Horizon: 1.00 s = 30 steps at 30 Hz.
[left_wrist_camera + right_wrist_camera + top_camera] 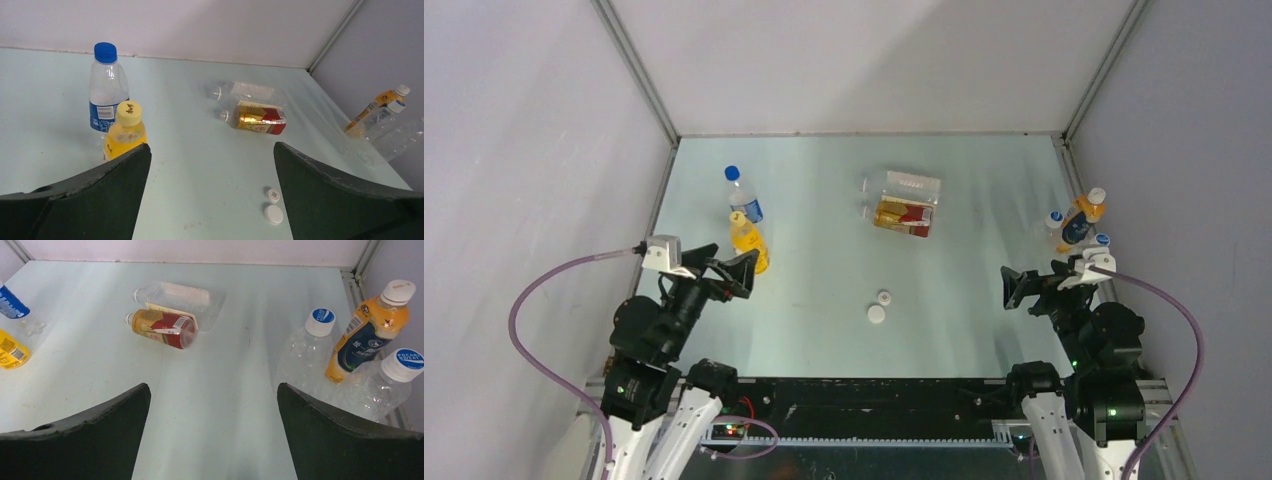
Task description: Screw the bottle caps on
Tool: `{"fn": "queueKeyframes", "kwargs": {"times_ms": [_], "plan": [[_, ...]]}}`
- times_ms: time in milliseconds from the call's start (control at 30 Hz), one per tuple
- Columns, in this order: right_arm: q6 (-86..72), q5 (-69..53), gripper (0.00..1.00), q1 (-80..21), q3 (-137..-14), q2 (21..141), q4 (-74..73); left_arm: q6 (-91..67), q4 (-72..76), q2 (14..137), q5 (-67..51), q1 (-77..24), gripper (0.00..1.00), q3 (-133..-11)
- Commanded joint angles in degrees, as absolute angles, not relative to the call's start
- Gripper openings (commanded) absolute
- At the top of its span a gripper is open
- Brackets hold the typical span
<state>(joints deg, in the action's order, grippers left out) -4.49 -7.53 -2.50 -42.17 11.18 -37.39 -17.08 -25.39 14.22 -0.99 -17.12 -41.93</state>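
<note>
Two small white caps lie side by side near the table's middle: one (884,297) (273,195) slightly farther, one (876,314) (273,214) nearer. Beyond them a wide clear bottle (904,186) (245,91) (180,295) and a brown-drink bottle with a red-and-gold label (902,216) (257,120) (161,328) lie on their sides, touching, both uncapped, necks to the left. My left gripper (736,272) (212,155) is open and empty at the left. My right gripper (1010,288) (214,395) is open and empty at the right. The caps are out of the right wrist view.
A blue-capped water bottle (742,197) (107,90) and a yellow-capped orange-drink bottle (749,240) (125,131) stand right beside my left gripper. Three capped bottles stand against the right wall: two clear (306,355) (380,387) and one orange (1084,215) (372,330).
</note>
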Motion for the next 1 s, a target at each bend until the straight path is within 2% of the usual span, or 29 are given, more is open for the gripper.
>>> {"fn": "queueKeyframes", "kwargs": {"times_ms": [0,233,500,767,967], "plan": [[-3.9,-11.1,0.99,-2.4,-45.9,14.2,-37.0,-17.6,-25.5,15.4,-0.2,-17.2,1.0,-41.6],[-2.4,-23.5,0.99,-2.4,-51.0,23.4,-36.2,-19.6,-25.2,16.4,1.9,-17.3,1.0,-42.1],[-0.2,-29.1,0.99,-3.4,-55.6,38.1,-29.9,-19.9,-25.8,18.6,-2.9,-17.3,1.0,-42.0],[11.1,-21.1,0.99,-15.7,-65.5,59.4,-35.1,-20.7,-25.1,20.8,-10.0,-17.3,1.0,-42.6],[20.2,-13.0,0.99,-22.9,-70.6,73.3,-37.1,-19.5,-25.6,21.4,-9.7,-17.4,1.0,-43.2]]}}
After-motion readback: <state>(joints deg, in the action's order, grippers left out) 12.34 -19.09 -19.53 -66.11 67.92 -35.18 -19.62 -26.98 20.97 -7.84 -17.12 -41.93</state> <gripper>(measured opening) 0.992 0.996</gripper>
